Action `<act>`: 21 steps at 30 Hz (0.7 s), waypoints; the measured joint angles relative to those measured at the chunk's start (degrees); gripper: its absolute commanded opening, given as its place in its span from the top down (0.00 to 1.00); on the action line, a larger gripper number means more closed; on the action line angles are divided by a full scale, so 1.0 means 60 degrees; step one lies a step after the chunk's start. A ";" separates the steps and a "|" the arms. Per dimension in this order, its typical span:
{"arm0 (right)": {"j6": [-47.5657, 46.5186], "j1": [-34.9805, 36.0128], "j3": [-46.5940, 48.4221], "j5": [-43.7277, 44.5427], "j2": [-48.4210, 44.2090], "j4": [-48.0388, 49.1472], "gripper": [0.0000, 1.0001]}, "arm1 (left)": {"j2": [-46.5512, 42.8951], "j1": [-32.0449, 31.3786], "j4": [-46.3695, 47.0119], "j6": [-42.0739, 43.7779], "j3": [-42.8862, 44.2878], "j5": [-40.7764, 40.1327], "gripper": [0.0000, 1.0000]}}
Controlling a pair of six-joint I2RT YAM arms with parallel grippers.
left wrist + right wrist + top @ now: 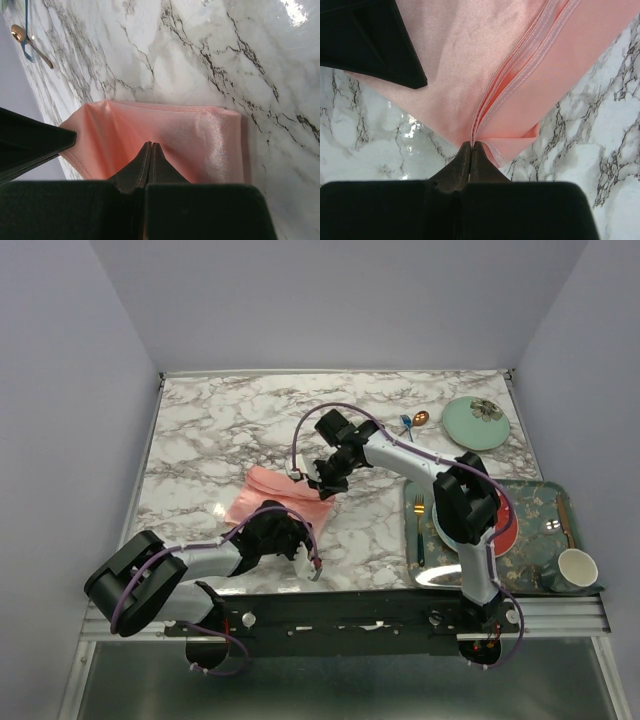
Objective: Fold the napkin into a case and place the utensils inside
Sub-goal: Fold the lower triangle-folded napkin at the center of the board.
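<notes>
No text, label, brand or number can be read in any view. The tray (530, 495) at four o'clock and the green plate (460, 430) at two o'clock carry only blossom patterns.

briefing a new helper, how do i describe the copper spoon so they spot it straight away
On the marble table, look to the far right corner, where a pale green plate sits. Just left of it lies the copper spoon, beside a small blue utensil. Its shiny orange-gold bowl sets it apart.
</notes>
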 measured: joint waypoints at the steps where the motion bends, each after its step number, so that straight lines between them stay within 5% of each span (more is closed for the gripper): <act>1: 0.0033 0.0000 0.0022 -0.0025 0.0044 -0.0029 0.99 | 0.0011 -0.0004 0.0000 -0.0004 0.0011 0.0000 1.00; 21: 0.0452 0.0208 0.0076 -0.0084 0.1122 -0.0106 0.99 | 0.0058 -0.0036 -0.0087 -0.0178 0.0127 0.0004 1.00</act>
